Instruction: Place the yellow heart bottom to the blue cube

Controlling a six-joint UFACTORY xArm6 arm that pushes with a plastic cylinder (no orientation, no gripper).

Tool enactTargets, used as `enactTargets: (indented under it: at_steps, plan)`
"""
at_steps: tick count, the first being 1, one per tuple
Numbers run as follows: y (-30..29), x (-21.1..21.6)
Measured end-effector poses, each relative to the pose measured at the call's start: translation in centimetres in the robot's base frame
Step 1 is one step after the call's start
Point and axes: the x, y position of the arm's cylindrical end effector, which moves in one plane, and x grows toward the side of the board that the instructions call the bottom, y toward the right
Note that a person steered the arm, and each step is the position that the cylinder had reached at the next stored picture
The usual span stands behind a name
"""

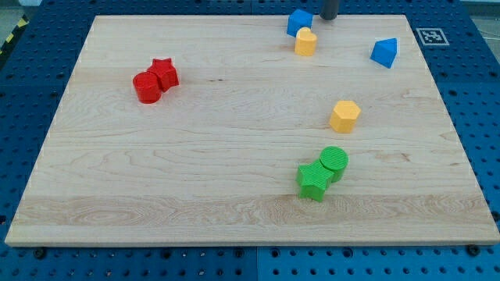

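Tip (328, 17), bare rod with nothing to clamp, sits at the frame's top edge, just right of the blue cube (298, 22). Yellow heart (305, 42) already touches the cube's underside; task looks about done.

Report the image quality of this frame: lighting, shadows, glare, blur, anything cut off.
Camera view: even, soft lighting, with only short faint shadows under the blocks, such as the yellow heart and blue cube; no strong glare on the wooden board; focus sharp across the board, no motion blur; the rod is cropped by the view's top, my tip showing just right of the blue cube.
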Motion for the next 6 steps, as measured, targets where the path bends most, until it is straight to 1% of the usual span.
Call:
enactTargets:
  at_steps: [1, 2, 3, 4, 5, 6]
  plan:
    - [0.7, 0.1]
    - [5.2, 0.1]
    - [11.3, 0.1]
    - [14.3, 0.0]
    - [14.1, 0.0]
    - [15.7, 0.9]
